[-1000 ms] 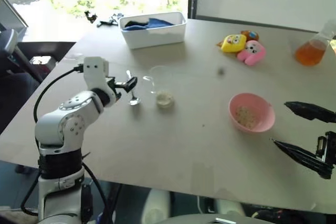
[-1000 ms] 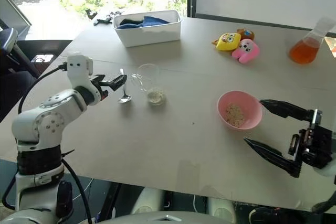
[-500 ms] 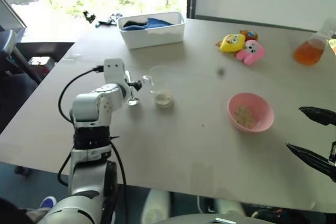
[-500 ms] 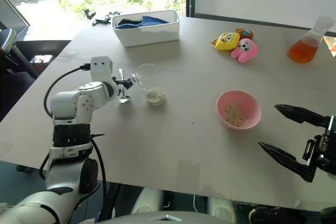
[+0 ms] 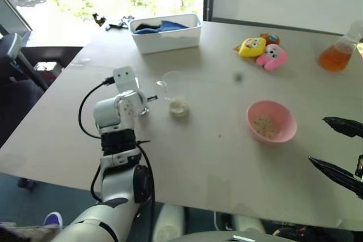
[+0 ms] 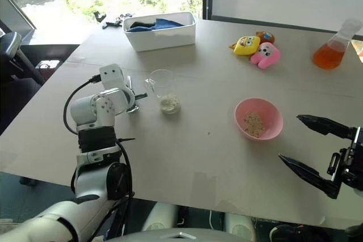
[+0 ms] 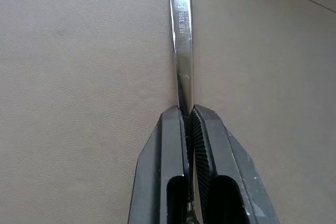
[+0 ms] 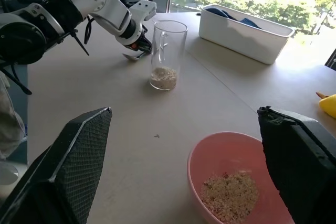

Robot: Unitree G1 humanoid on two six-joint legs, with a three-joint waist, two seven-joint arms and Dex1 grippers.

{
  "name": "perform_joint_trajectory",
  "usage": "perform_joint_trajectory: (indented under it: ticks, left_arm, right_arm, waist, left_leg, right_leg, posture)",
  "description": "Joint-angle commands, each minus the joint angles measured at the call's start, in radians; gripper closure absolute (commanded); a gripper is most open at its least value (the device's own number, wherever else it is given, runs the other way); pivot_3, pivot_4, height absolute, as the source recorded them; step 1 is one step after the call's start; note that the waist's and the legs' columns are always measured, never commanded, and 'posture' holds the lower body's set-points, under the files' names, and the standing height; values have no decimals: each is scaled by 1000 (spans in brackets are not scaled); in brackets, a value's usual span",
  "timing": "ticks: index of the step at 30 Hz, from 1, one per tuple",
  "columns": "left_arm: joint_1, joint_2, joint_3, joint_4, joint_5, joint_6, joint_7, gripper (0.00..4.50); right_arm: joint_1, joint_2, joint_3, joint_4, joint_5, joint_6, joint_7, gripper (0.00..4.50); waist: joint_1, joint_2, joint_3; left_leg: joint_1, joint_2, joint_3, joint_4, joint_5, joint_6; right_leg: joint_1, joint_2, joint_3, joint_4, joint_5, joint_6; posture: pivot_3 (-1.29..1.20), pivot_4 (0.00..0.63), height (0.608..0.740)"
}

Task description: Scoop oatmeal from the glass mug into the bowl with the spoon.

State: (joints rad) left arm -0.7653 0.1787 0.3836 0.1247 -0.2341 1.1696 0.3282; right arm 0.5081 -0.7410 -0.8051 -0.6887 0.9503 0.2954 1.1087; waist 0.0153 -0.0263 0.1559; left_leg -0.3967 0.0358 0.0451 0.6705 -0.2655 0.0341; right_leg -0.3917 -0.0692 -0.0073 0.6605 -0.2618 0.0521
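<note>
I'm seeing my left gripper [image 7: 189, 116] pinching the spoon [image 7: 182, 45], its handle sticking out past the fingertips, flat on the table [image 7: 79, 77]. The glass mug [image 8: 168, 53] (oatmeal [image 8: 163, 77] inside) is standing just beside those jaws. My right gripper [image 8: 184, 145] is gaping wide, the bowl [image 8: 231, 177] sitting on the table to the left of its fingers.

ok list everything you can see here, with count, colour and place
mug: 1, clear glass, mid table, oatmeal in its bottom
spoon: 1, silver, on the table beside the mug
bowl: 1, pink, right of the mug, oatmeal inside
tub: 1, white, far side, blue cloth inside
toys: a cluster, yellow, pink, orange, far right
flask: 1, orange liquid, far right edge
left hand: black fingers shut on the spoon handle
right hand: black, open, near right edge
</note>
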Motion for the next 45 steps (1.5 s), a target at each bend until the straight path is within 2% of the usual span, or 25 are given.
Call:
perform_joint_trajectory:
  ticks: [1,3,6,8,10,13,17,19,21,24,31,33,39,41,42,45]
  left_arm:
    - [22,-14,16,27,16,-10,4,4415]
    - [14,10,65,9,31,-156,24,4415]
    - [12,99,28,-23,106,-396,0,4415]
    - [-29,166,-41,-52,90,-561,-177,4415]
    - [-62,206,-90,-75,25,-632,-366,4415]
    - [-92,271,-194,-123,-16,-754,-637,4415]
    - [-124,318,-297,-146,-54,-876,-899,4415]
    - [-134,335,-339,-135,-43,-952,-992,4415]
    - [-144,346,-363,-115,-42,-1021,-1070,4415]
    - [-152,361,-389,-87,-29,-1111,-1154,4415]
    - [-173,355,-394,-35,-27,-1187,-1229,4415]
    - [-169,353,-394,-36,-25,-1193,-1235,4500]
    - [-164,348,-392,-45,-19,-1196,-1236,4500]
    - [-154,349,-396,-64,-18,-1201,-1240,4500]
    - [-149,348,-395,-70,-20,-1197,-1238,4500]
    - [-146,346,-393,-75,-19,-1192,-1232,4500]
  right_arm:
    - [-13,3,-11,-20,-8,-13,-31,0]
    - [-75,16,31,-27,-46,0,-153,0]
    - [-158,-1,95,-43,-86,76,-337,0]
    - [-295,-39,168,-79,-39,156,-503,0]
    - [-439,-83,242,-93,39,253,-660,0]
    - [-761,-137,398,-14,178,417,-860,0]
    - [-1181,8,582,192,227,538,-1103,0]
    - [-1313,99,617,286,270,581,-1198,0]
    - [-1398,175,623,352,332,615,-1260,0]
    - [-1479,269,613,422,388,626,-1355,0]
    - [-1548,391,646,479,355,619,-1364,0]
    - [-1560,416,652,483,343,619,-1353,530]
    - [-1576,442,655,497,328,631,-1323,530]
    - [-1575,446,649,499,331,632,-1323,1055]
    - [-1572,448,645,497,338,634,-1322,1111]
    - [-1568,449,640,493,350,644,-1319,2495]
  waist:
    - [0,0,0]
    - [0,0,0]
    - [-11,-4,3]
    - [-15,-7,5]
    - [-12,-6,6]
    - [1,-6,6]
    - [0,-6,6]
    - [-6,-6,6]
    - [-7,-5,6]
    - [-10,-4,7]
    - [-12,-4,7]
    - [-13,-4,7]
    - [-18,-4,7]
    - [-22,-4,7]
    - [-24,-4,7]
    - [-28,-3,7]
  left_leg:
    - [0,0,0,0,0,0]
    - [0,0,0,0,0,0]
    - [0,1,2,0,1,-2]
    - [-1,2,1,0,3,-6]
    - [-2,2,2,0,5,-9]
    - [-2,1,0,1,5,-9]
    - [-5,1,0,1,5,-8]
    - [-8,1,1,1,5,-8]
    - [-19,1,1,2,6,-8]
    - [-22,1,3,-1,6,-8]
    - [-27,1,2,2,5,-8]
    - [-27,1,2,3,5,-7]
    - [-27,1,1,5,5,-6]
    - [-27,1,0,5,5,-7]
    - [-27,2,0,5,5,-7]
    - [-28,2,0,5,5,-7]
  right_leg:
    - [0,0,0,0,0,0]
    - [0,0,0,0,0,0]
    - [-3,2,2,1,0,0]
    - [-3,3,2,2,0,-1]
    - [-5,3,2,2,1,-1]
    - [-2,-2,-1,2,1,-2]
    - [-4,-2,0,-1,1,-2]
    - [-8,-2,1,0,1,-1]
    - [-20,0,1,3,1,-1]
    - [-24,1,-1,3,1,-1]
    - [-24,0,-4,1,1,0]
    - [-24,1,-4,2,2,0]
    - [-24,2,-4,3,2,0]
    - [-24,2,-4,3,2,0]
    - [-24,2,-4,3,2,0]
    - [-24,3,-4,3,2,0]
  posture:
    - [0,150,740]
    - [0,150,740]
    - [0,150,740]
    - [0,150,740]
    - [0,150,740]
    - [0,150,740]
    - [0,150,740]
    - [0,150,740]
    - [0,150,740]
    - [0,150,740]
    - [0,150,740]
    - [0,150,740]
    - [0,150,740]
    - [0,150,740]
    - [0,150,740]
    - [0,150,740]
